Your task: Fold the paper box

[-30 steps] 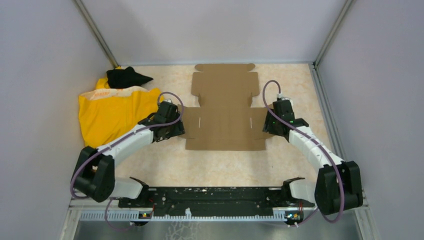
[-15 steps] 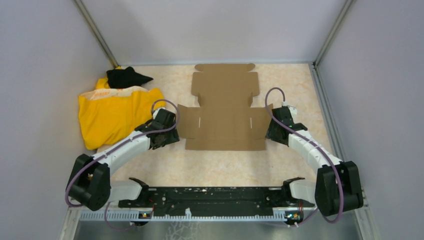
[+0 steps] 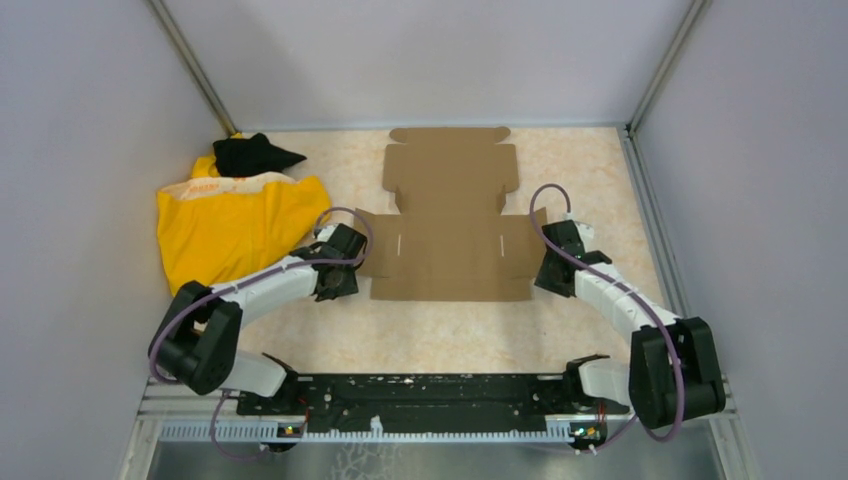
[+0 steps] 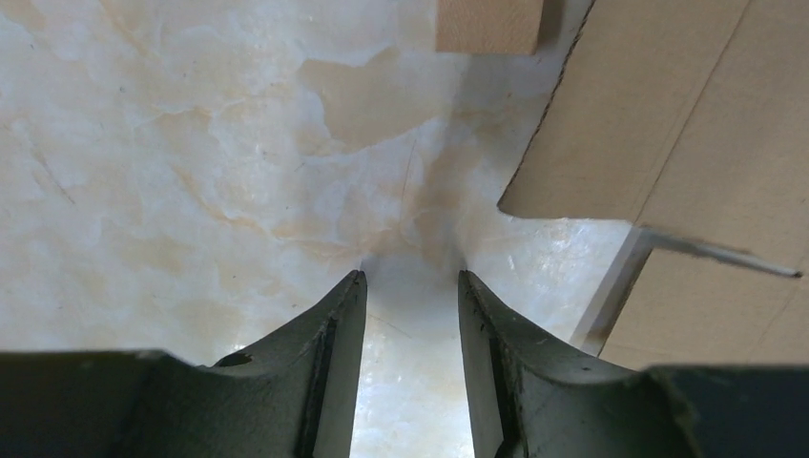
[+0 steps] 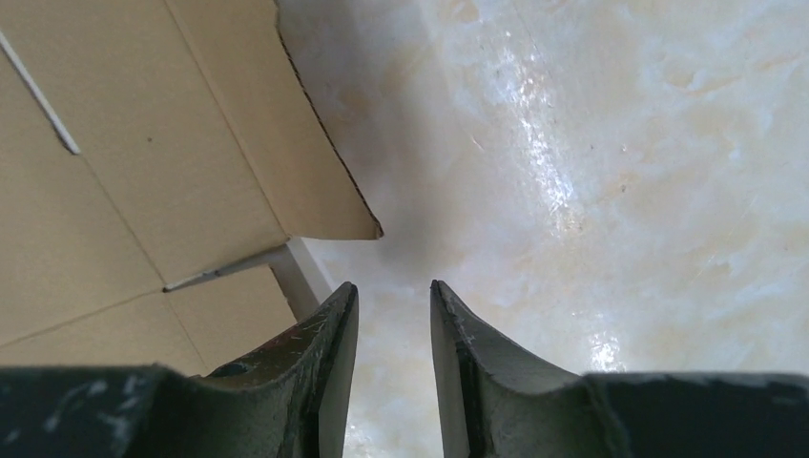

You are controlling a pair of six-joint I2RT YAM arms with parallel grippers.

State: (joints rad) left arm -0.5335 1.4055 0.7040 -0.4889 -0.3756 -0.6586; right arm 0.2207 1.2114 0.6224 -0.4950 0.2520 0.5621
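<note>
Overhead, we see the paper box (image 3: 450,235) lying flat and unfolded on the table (image 3: 450,325), mid-scene. The left gripper (image 3: 350,268) sits just beside its left edge and the right gripper (image 3: 547,262) just beside its right edge.

Through the left wrist, the left gripper (image 4: 410,275) has its jaws apart with only bare table between them. A corner of the paper box (image 4: 649,124) lies to the right and farther out, clear of the tips.

Through the right wrist, the right gripper (image 5: 393,284) is likewise parted on nothing. A corner of the paper box (image 5: 143,172) sits just beyond the left tip, not between the jaws.
</note>
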